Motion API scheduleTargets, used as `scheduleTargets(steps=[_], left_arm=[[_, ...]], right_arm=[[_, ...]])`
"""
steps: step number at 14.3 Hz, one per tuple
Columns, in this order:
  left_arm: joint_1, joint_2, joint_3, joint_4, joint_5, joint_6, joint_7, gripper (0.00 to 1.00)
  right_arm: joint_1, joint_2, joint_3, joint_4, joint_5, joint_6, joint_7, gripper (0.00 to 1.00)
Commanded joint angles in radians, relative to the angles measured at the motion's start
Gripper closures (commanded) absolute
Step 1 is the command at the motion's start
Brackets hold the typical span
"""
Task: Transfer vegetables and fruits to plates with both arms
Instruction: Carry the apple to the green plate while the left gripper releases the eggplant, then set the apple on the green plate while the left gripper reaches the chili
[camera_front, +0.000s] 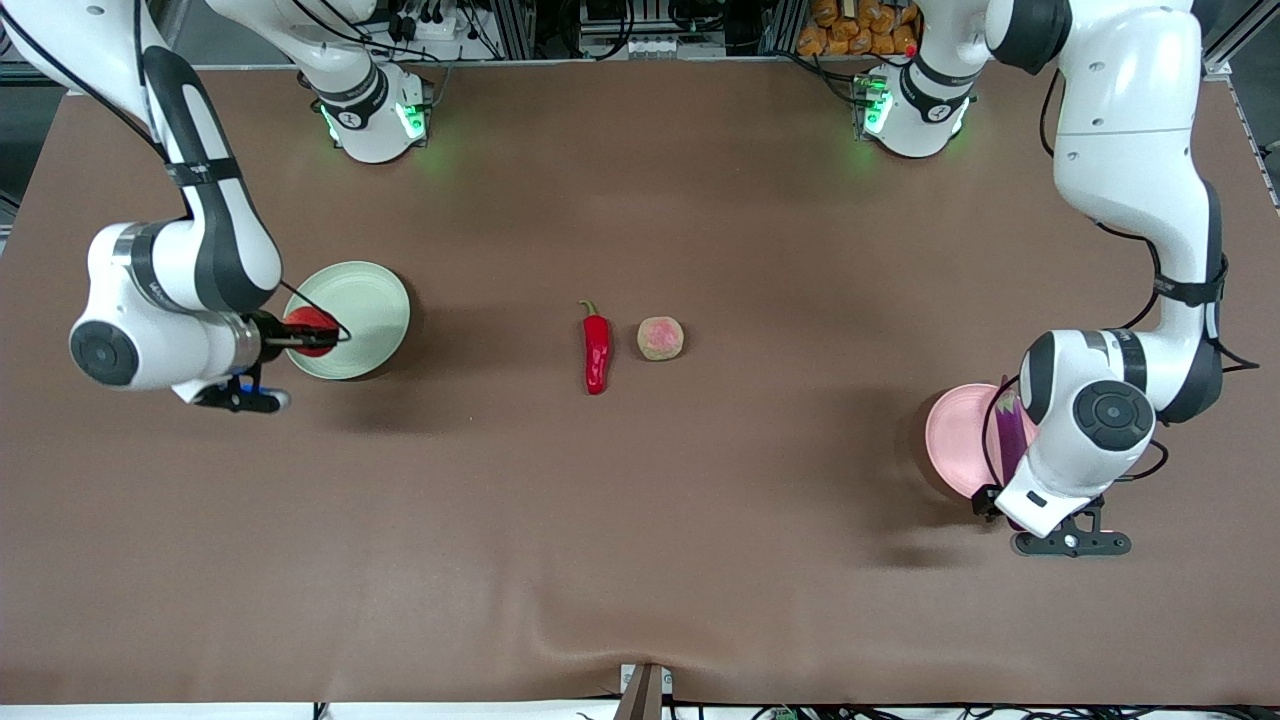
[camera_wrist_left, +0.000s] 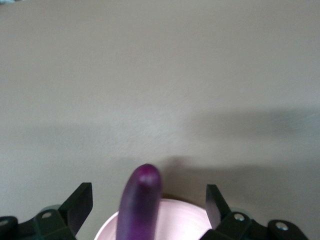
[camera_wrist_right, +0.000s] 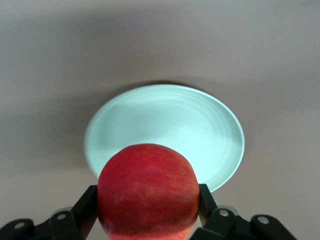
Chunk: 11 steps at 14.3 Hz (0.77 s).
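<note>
My right gripper (camera_front: 312, 333) is shut on the round red fruit (camera_wrist_right: 147, 190) and holds it over the rim of the pale green plate (camera_front: 365, 300), which also shows in the right wrist view (camera_wrist_right: 165, 125). My left gripper (camera_wrist_left: 148, 197) is open over the pale pink plate (camera_front: 955, 435). The purple eggplant (camera_front: 1010, 435) lies on that plate between the spread fingers, untouched, its tip (camera_wrist_left: 145, 182) past the rim (camera_wrist_left: 185, 222). The red chili pepper (camera_front: 596, 350) and the yellowish fruit (camera_front: 660, 338) lie side by side at the table's middle.
A brown cloth (camera_front: 640, 520) covers the table. The green plate is toward the right arm's end, the pink plate toward the left arm's end. The arm bases (camera_front: 375, 115) (camera_front: 915, 110) stand at the table's top edge.
</note>
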Motion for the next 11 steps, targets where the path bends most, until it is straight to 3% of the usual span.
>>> scheduleTargets(steps=[1,5,11], left_arm=[[-0.007,-0.086,-0.088,-0.029,-0.015,-0.086,-0.092,0.00],[-0.081,-0.143,-0.221,-0.025,-0.015,-0.226,-0.345,0.00],[-0.419,-0.096,-0.234,0.036,-0.003,-0.234,-0.779,0.00]], right_arm=[[-0.039,-0.075,0.019,-0.119,-0.003,0.063,-0.031,0.00],[-0.042,-0.065,0.021,-0.089,-0.003,0.037,-0.025,0.00],[0.005,-0.044,0.026,0.144,0.015,-0.141,-0.014,0.00]])
